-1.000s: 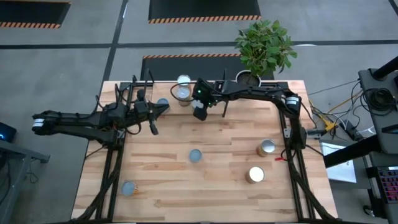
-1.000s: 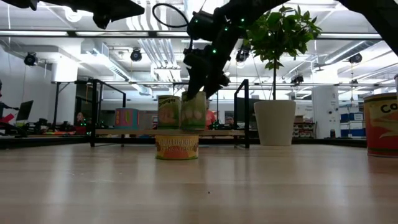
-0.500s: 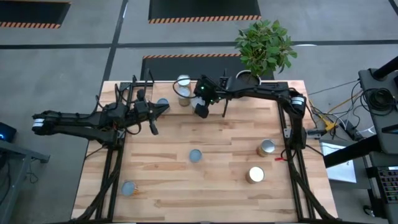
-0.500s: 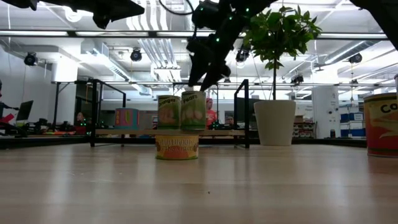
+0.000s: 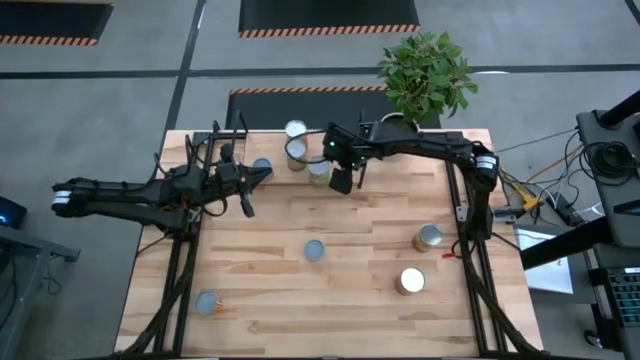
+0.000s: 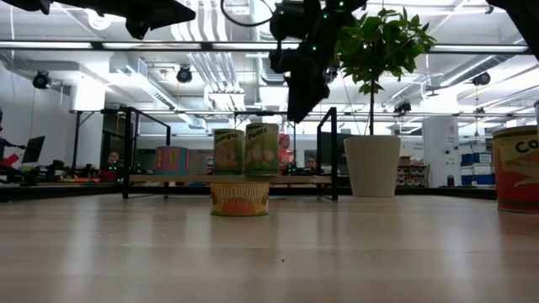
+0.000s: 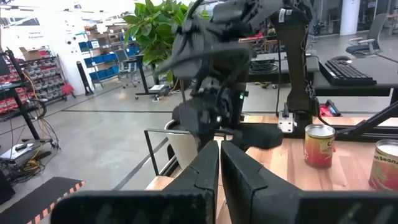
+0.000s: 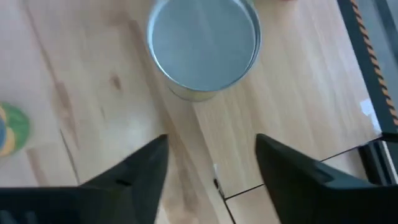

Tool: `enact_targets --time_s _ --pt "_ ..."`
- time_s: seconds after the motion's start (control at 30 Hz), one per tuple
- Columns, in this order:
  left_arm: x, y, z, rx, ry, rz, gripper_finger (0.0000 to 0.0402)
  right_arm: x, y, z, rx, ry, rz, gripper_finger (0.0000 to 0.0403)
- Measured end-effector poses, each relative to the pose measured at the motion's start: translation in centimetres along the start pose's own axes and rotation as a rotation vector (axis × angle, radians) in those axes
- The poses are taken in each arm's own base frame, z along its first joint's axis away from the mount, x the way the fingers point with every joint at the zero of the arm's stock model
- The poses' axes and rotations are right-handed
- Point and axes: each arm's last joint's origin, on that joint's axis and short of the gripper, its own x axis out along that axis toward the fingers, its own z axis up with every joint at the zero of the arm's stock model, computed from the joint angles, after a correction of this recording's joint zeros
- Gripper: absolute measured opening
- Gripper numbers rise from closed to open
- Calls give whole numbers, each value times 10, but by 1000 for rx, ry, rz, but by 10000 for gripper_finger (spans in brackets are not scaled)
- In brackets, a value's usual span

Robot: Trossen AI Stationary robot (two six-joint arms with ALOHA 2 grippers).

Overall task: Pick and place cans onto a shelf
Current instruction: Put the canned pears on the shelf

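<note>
Right gripper (image 5: 341,180): fingers apart, empty, above the can (image 8: 203,46) on the shelf (image 6: 168,178).
Left gripper (image 5: 246,190): fingers pressed together, empty, at the table's left.

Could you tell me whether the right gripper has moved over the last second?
Yes. In the high view the right gripper has shifted rightward, away from the cans on the shelf and toward the plant.
</note>
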Motion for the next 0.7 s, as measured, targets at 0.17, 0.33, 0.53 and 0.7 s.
enact_targets --time_s 0.17,0.33,0.53,0.7 --pt "0 0 0 -2 0 0 0 18 -2 0 -17 39 -70 120" --pt "0 0 0 -3 0 0 0 31 -2 5 -38 18 -80 42" --pt "0 0 0 -3 0 0 0 37 -2 15 -46 -80 -73 11" --pt "0 0 0 -3 0 0 0 37 -1 19 -57 -121 -47 11"
